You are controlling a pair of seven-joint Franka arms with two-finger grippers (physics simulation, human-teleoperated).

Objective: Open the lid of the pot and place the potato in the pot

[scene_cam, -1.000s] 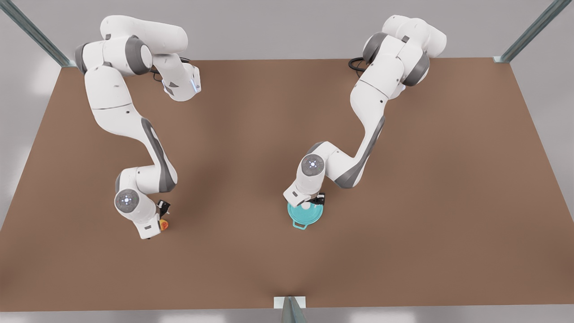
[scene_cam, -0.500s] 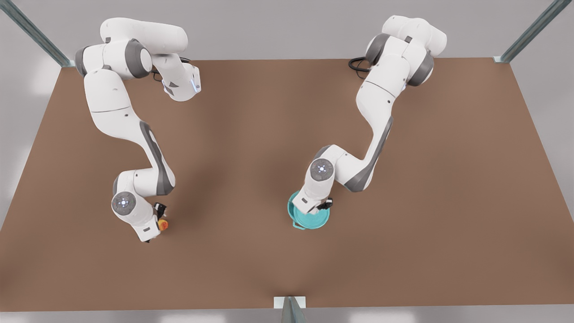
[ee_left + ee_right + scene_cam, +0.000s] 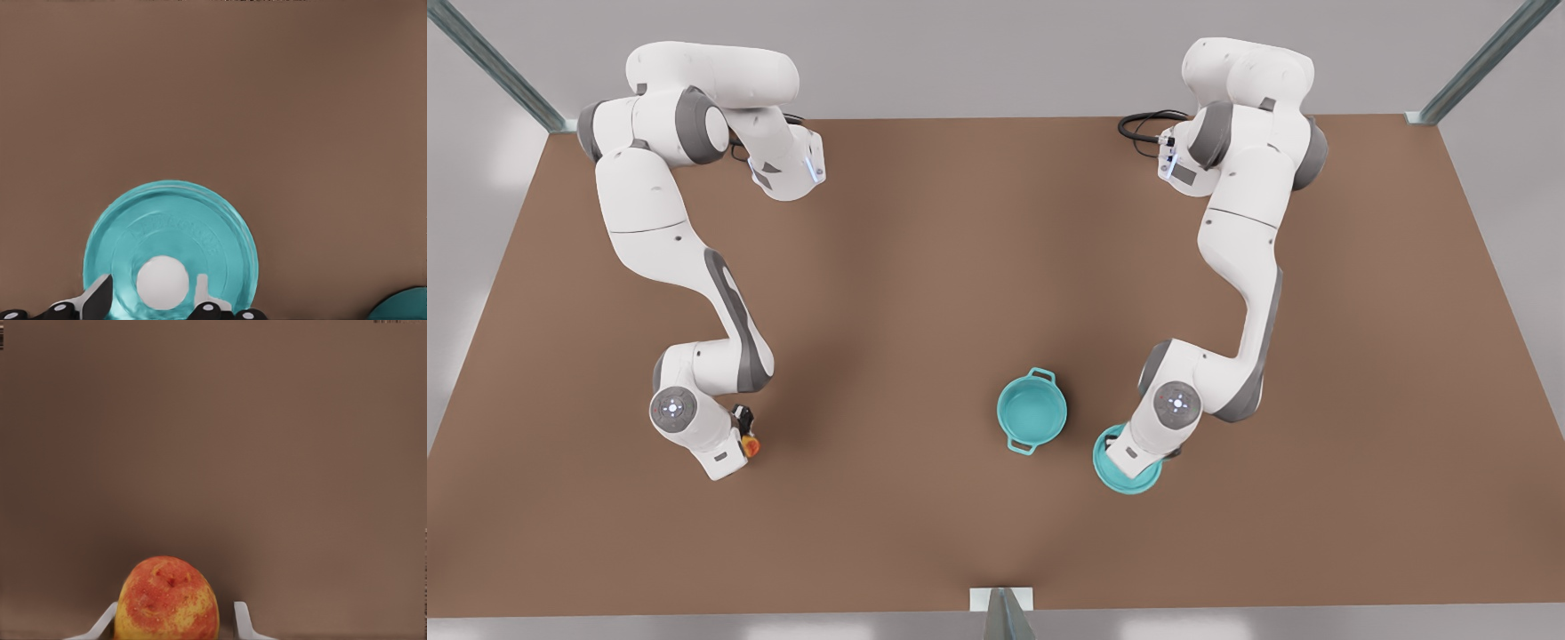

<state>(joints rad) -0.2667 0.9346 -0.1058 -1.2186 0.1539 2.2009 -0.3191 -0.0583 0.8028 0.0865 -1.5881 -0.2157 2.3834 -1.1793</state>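
Brown flat worktop (image 3: 925, 267) is carrying everything. Round teal two-handled pot (image 3: 1032, 411) is sitting uncovered near centre. Flat teal lid with white knob (image 3: 171, 250) is lying just beside it, left tool (image 3: 153, 303) straddling the knob, gap showing. Right tool (image 3: 175, 620) is standing open around the yellow-red potato (image 3: 167, 599), well apart from the pot.
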